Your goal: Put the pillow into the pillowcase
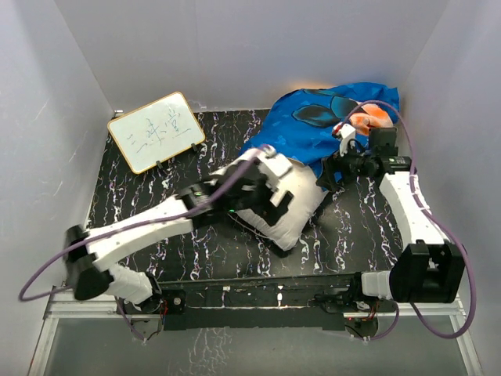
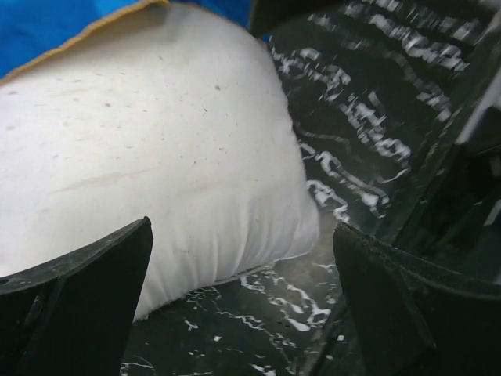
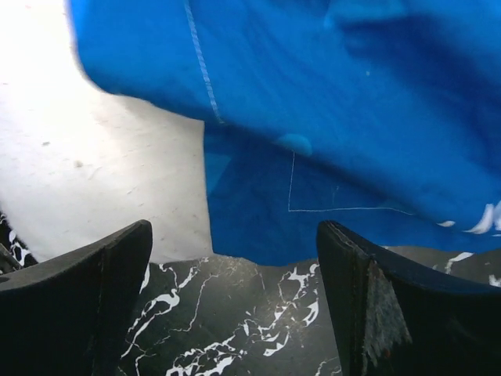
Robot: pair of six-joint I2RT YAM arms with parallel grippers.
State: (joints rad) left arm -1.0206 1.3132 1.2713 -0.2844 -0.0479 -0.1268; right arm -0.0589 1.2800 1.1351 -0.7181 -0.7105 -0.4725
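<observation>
So, we've got the pillow (image 1: 301,211) lying near the middle of the table (image 1: 352,227). Its lower end is bare and its upper end, toward 1 o'clock, is tucked inside the pillowcase (image 1: 313,117). The pillowcase is blue side up, bunched in the 1 o'clock corner against the back wall, with a bit of orange showing at its far right.

Our left pincer (image 1: 270,200) sits over the bare part of the pillow, jaws spread wide and gripping nothing. On its wrist camera we see the pillow's corner just past the fingertips, with the yellow-edged mouth of the case above it.

Our right pincer (image 1: 333,171) is at the pillow's 3 o'clock side, right where blue cloth meets white. It's also spread wide and empty, over the marbled table. A whiteboard (image 1: 156,131) with writing sits at 10 o'clock, well apart from all that.
</observation>
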